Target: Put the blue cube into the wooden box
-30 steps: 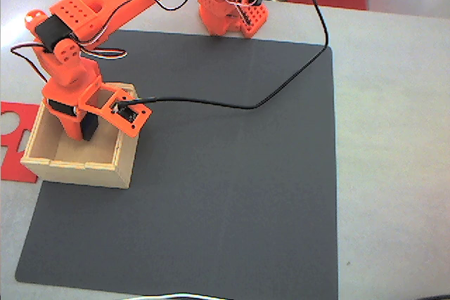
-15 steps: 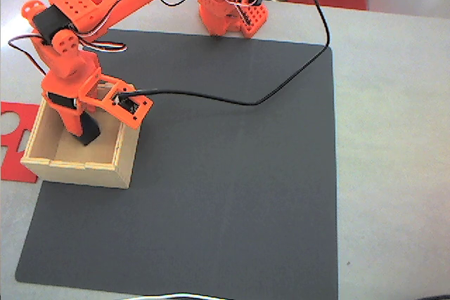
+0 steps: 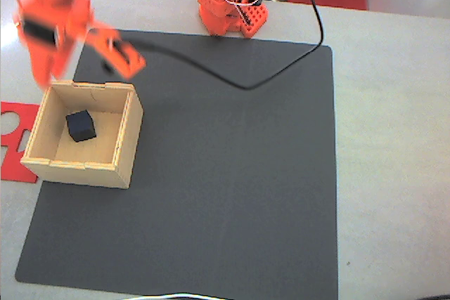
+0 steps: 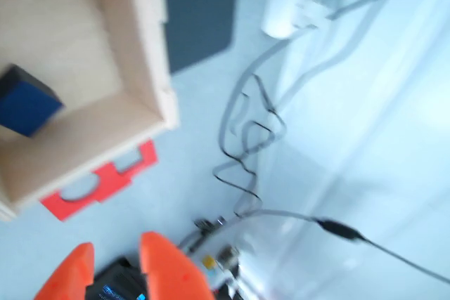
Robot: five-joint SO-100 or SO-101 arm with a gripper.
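Resting on the floor of the wooden box, the blue cube sits free, with nothing touching it. That box stands at the left edge of the dark mat, near the desk's left side, beside a red sheet. The pincer hangs above and outside the box; its 2 orange tips grip nothing, though motion blur hides how far apart they stand. By my judgement the drop is done, and only a retreat to the base remains.

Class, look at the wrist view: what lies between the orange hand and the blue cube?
In the wrist view, the wooden box's pale wall and the red cut-out sheet on the pale table lie between the hand and the blue cube.
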